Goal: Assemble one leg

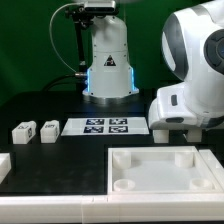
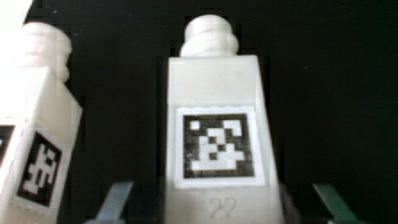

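So your Panda's base (image 1: 107, 62), sitting behind the marker board (image 1: 104, 126), was a white cone-ish pedestal. It had a blue light glowing round its lower edge and a black triangle sticker on the front. Black cables (image 1: 72, 40) looped up next to it, off toward the exterior view's left of the board. To the exterior view's right of the board you had the fat rounded arm link (image 1: 195, 50), a glossy white shell with a dark grey band at the joint. A boxy white housing (image 1: 180, 108) sat under that. In the wrist view the gripper (image 2: 224, 205) showed two thin fingers (image 2: 119, 200), a dull grey-green.
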Available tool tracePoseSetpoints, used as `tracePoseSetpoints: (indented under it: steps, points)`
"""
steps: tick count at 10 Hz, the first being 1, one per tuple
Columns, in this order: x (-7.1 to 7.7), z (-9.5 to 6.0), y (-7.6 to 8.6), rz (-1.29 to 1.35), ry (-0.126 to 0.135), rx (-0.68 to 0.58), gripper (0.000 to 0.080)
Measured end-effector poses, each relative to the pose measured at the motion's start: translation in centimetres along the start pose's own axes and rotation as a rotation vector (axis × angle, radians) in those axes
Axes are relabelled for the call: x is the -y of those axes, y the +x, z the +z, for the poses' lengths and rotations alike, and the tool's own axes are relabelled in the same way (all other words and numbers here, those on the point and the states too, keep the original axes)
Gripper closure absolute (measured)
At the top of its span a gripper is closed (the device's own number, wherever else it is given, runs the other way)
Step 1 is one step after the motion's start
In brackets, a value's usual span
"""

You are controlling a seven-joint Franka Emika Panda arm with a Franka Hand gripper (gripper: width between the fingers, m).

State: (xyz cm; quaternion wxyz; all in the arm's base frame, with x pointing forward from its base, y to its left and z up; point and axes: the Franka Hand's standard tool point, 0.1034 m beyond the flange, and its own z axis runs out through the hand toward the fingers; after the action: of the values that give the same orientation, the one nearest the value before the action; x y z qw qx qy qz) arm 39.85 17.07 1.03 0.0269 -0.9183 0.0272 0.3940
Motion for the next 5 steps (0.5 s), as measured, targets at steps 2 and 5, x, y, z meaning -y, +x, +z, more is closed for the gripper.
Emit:
tracePoseSetpoints:
  steps: [2,5]
  points:
    - [0.0,0.0,0.0,0.0,0.0,0.0,0.0508]
    - [-1.4,-6.4,-1.4,-0.068,0.003,0.018,0.0508]
